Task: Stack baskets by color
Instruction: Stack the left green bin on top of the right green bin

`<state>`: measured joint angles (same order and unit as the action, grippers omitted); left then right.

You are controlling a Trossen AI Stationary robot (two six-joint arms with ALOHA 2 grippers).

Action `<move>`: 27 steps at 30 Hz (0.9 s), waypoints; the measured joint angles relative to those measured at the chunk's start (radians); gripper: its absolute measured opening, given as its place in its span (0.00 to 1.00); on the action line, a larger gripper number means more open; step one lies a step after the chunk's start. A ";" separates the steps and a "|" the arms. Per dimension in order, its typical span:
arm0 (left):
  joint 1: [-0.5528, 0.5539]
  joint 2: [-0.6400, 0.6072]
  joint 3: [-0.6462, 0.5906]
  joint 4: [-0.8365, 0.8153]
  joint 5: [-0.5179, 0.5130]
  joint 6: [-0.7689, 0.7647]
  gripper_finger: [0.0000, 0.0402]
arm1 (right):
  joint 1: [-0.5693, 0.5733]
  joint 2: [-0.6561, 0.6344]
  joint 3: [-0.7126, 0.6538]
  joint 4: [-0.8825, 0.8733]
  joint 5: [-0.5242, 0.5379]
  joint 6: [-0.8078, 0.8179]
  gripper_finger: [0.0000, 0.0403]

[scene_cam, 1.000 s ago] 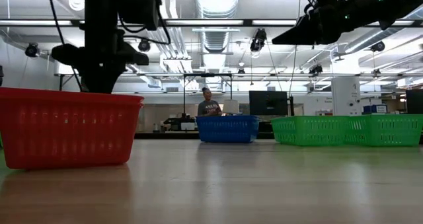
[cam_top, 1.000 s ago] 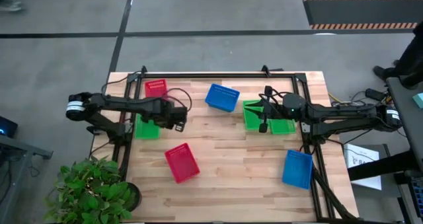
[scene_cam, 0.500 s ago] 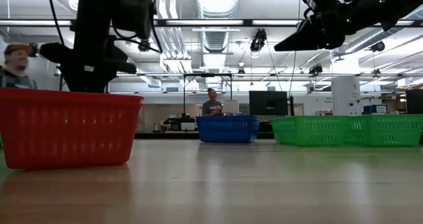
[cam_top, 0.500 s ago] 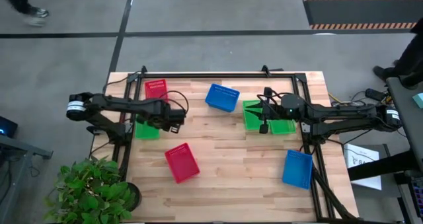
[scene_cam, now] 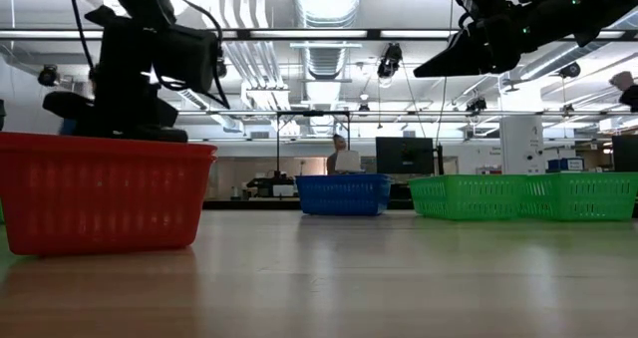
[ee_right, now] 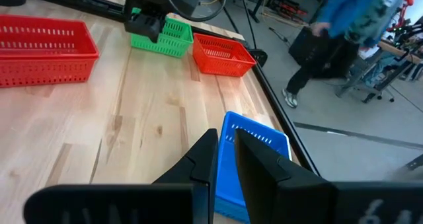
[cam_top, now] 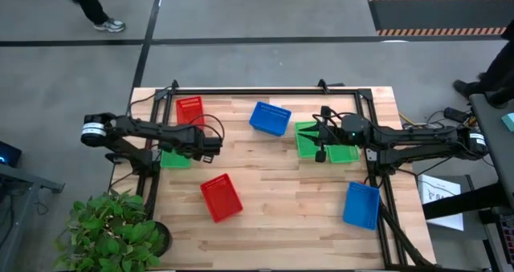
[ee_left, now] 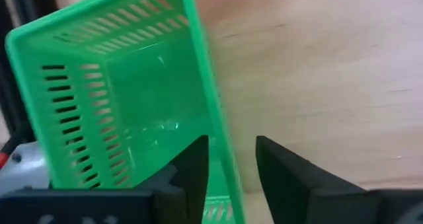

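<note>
A green basket (cam_top: 173,158) stands at the table's left edge. My left gripper (ee_left: 231,145) points down over it, open. One finger (ee_left: 195,168) is inside the basket and the other (ee_left: 281,174) outside. The basket's right long wall (ee_left: 215,118) runs between them, with bare wood showing beside the outer finger. Two red baskets (cam_top: 189,107) (cam_top: 221,197) and two blue ones (cam_top: 270,118) (cam_top: 361,205) stand apart on the table. My right gripper (cam_top: 320,150) hovers shut and level above a pair of green baskets (cam_top: 341,152), holding nothing.
A black frame rail (cam_top: 265,91) runs round the table's edges. A potted plant (cam_top: 112,232) stands off the near left corner. People move in the room behind. Bare wood (cam_top: 289,192) lies between the near red and near blue baskets.
My left gripper has sunk and drawn a little toward the table's left edge, coming down onto the green basket's right wall. In the low view its lower part now drops behind the red basket's rim. The baskets have kept still.
</note>
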<state>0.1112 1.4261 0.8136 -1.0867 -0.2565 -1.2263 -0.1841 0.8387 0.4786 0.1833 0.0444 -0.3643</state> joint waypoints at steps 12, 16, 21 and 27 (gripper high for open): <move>-0.027 -0.020 0.018 0.039 0.036 0.179 0.00 | 0.000 0.000 0.000 0.000 0.000 0.041 0.11; -0.061 -0.063 0.088 0.032 0.037 0.340 0.00 | 0.000 0.000 0.000 0.000 -0.006 0.099 0.11; -0.135 -0.122 0.196 0.097 -0.025 0.593 0.00 | 0.000 0.000 0.002 0.001 -0.114 0.159 0.13; -0.196 -0.216 0.219 0.539 0.000 1.050 0.00 | 0.000 0.000 0.027 0.005 -0.248 0.207 0.26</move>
<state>-0.0852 1.2099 1.0322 -0.5481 -0.2565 -0.1759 -0.1837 0.8387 0.5054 0.1881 -0.2036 -0.1575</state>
